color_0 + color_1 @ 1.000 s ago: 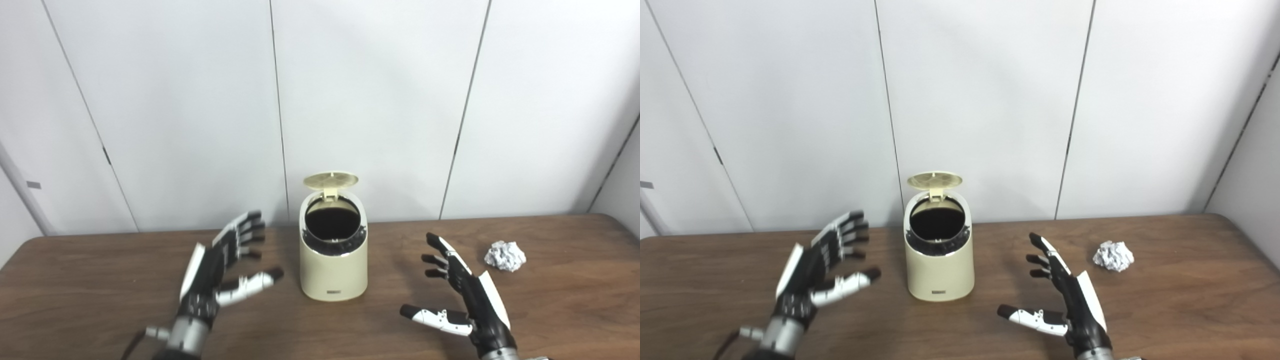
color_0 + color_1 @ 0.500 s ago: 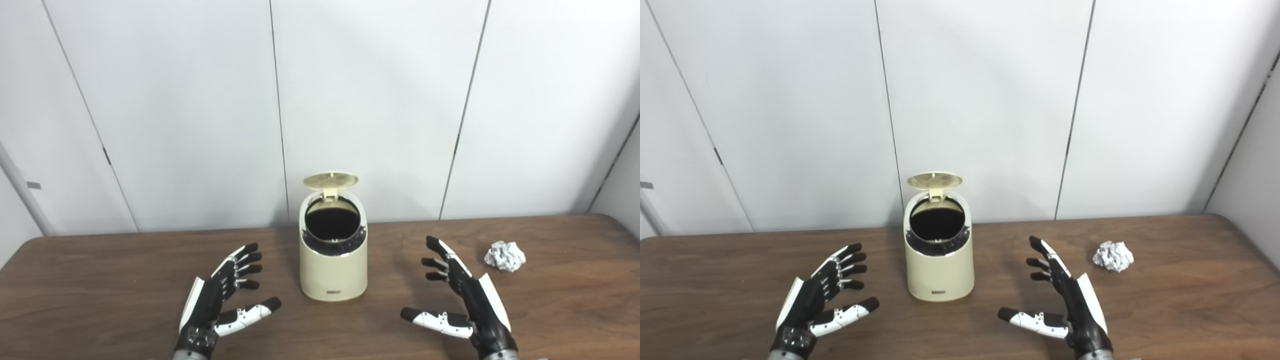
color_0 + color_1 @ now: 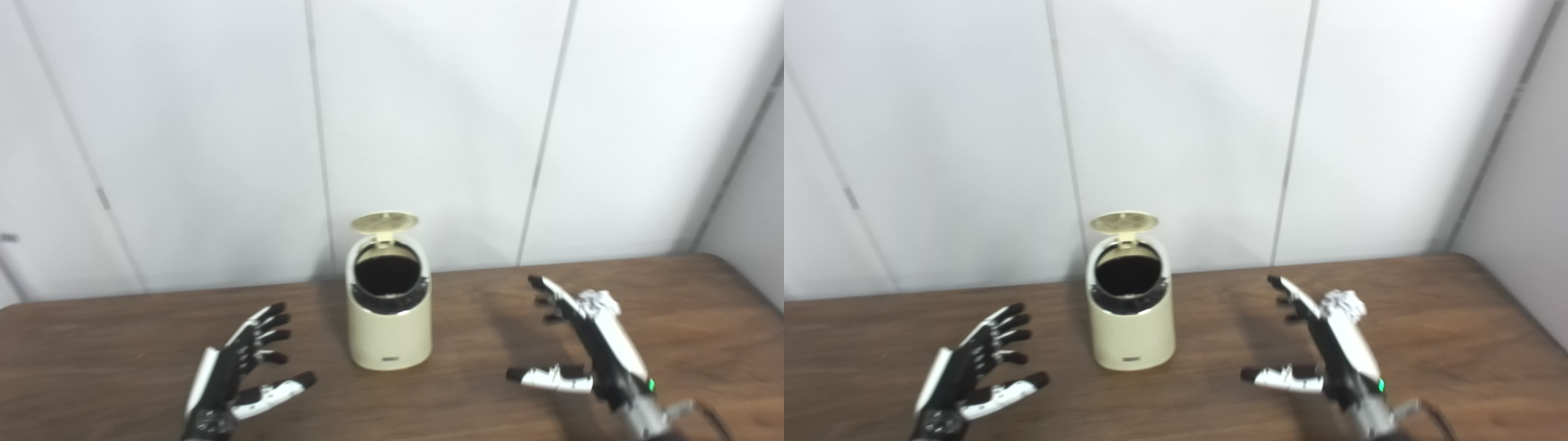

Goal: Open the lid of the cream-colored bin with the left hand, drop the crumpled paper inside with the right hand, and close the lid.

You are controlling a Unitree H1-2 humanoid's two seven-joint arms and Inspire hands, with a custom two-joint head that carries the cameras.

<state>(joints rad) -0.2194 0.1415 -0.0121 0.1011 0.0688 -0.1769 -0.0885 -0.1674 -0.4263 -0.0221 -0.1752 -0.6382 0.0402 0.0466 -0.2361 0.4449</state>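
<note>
Right of the cream-colored bin (image 3: pixel 388 318), crumpled paper (image 3: pixel 599 301) lies on the wood surface (image 3: pixel 478 392): white, roughly round, no clear long axis. Bin stands upright, mouth tilted toward the camera, lid (image 3: pixel 384 222) hinged up at the back. Right hand (image 3: pixel 597 346), fingers (image 3: pixel 554 293) spread wide and empty, partly covers the paper; contact unclear. Left hand (image 3: pixel 236 373), left of bin, splayed, empty.
</note>
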